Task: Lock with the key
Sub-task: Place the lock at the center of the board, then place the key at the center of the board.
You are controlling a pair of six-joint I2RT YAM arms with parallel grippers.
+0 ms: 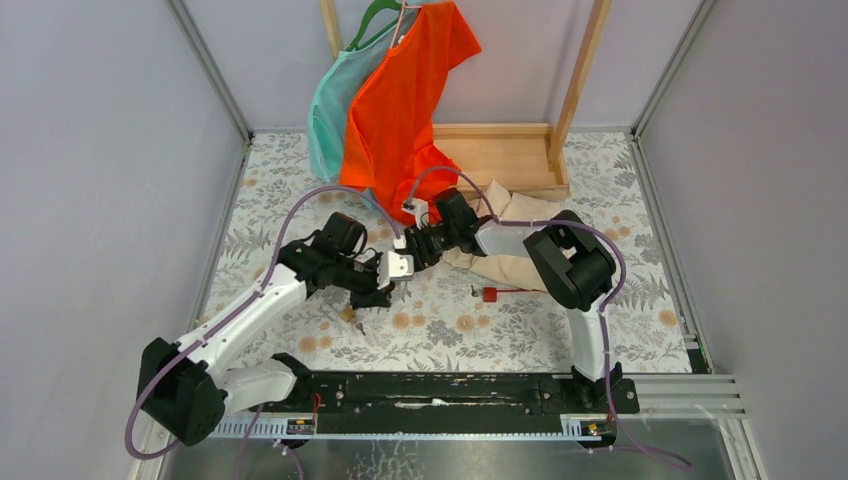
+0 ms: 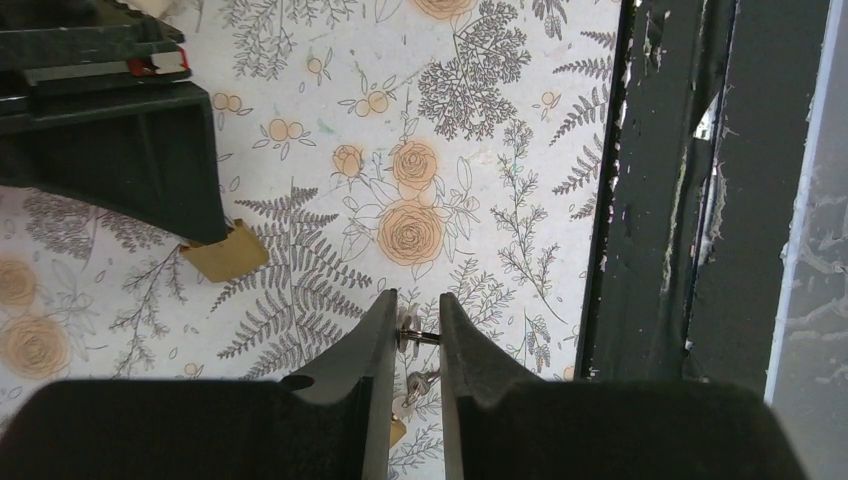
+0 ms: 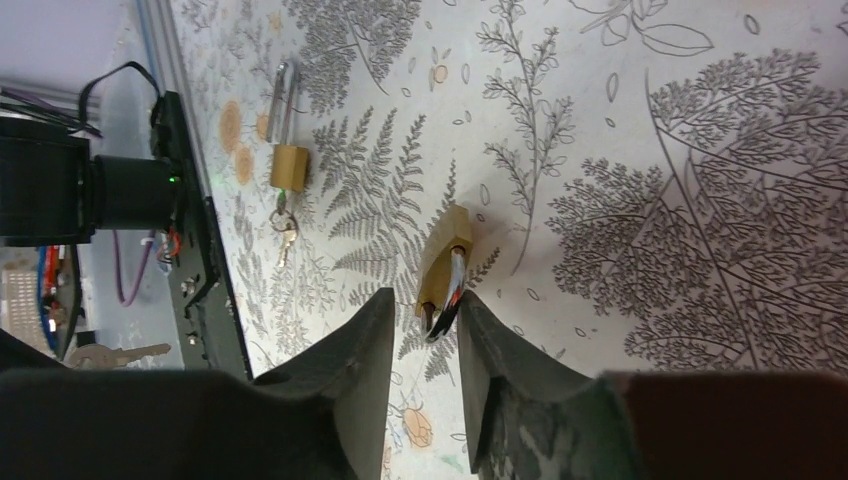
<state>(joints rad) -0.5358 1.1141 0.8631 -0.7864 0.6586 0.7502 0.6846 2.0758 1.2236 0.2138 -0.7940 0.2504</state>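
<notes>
Over the flowered table (image 1: 500,330) our left pincer (image 2: 415,297) pinches the key (image 2: 420,336); the right pincer (image 3: 425,296), slightly open at lower centre, straddles the padlock (image 3: 443,255); we should hold it firm.

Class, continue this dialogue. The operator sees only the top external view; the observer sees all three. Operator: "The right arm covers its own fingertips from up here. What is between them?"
Observer: A brass padlock. Its shackle sits between the right gripper's parted jaws, not pinched.
Operator: And the left gripper?
Observer: A small key spans its narrow gap, with more keys just under it.
Operator: Is there another lock out there?
Observer: Yes, a second padlock with a long shackle lies flat on the table, its own keys at its base.
</notes>
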